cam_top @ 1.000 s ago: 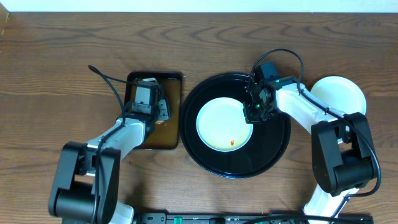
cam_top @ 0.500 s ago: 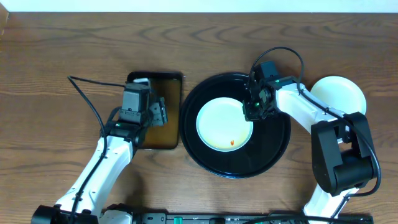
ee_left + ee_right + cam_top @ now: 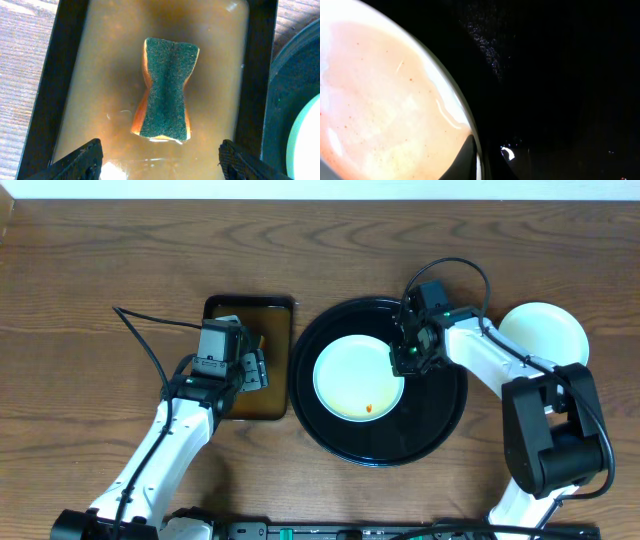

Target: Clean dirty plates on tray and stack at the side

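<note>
The plate (image 3: 350,370) is lying on the left half of the tray (image 3: 440,420), near the middle of the table (image 3: 100,260). It is showing one sauce spot (image 3: 368,408) close to the rim nearest you. Your right gripper (image 3: 410,352) is pinching the plate's right rim with its jaws closed, so I judge that arm is busy moving the plate and the other one is staying still. The plate is what the coming move is turning on. The sponge is sitting in the brown tray (image 3: 40,100), near the tray's middle. Its long axis is running along the brown tray's long sides, and its pinched waist is lying crosswise. Your left gripper (image 3: 252,368) is hanging right over it with its jaws spread wide and nothing between them. One finger is standing on each long side of the sponge, with the sponge lying a little ahead of the tips. You are looking at the left gripper staying still while the right one moves the plate. The stack (image 3: 545,330) is waiting off the tray, toward the table's right edge.
</note>
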Controlling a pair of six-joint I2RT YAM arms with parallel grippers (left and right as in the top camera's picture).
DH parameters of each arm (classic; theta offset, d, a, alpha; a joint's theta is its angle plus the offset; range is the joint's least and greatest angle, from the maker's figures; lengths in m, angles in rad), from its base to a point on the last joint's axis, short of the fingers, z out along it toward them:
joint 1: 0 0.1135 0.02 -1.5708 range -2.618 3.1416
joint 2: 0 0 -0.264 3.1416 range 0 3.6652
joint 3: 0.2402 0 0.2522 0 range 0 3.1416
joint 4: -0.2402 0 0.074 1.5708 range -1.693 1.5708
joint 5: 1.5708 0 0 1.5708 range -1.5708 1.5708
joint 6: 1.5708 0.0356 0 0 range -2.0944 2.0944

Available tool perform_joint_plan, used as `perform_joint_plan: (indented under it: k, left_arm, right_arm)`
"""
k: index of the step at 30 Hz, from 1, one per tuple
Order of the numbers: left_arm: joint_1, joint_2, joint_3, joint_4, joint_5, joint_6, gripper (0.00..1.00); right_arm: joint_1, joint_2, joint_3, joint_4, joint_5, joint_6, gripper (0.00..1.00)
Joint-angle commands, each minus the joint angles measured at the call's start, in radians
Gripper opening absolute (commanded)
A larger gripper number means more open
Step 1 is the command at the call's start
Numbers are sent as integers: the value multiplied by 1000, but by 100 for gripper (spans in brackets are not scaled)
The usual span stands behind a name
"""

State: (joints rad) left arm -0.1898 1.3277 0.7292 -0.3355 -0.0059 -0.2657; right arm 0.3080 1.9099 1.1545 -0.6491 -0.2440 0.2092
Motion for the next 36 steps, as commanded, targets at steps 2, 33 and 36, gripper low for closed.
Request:
perform_joint_plan:
  k: [2, 33, 36]
  left_arm:
    - [7, 8, 1, -4, -1, -9, 76]
    - [7, 8, 1, -4, -1, -9, 76]
    - [7, 8, 1, -4, -1, -9, 76]
  right_arm:
    - [10, 28, -55, 0, 26, 23, 1]
    - [-119, -224, -23, 57, 35, -71, 1]
    - [-117, -274, -23, 54, 153, -103, 1]
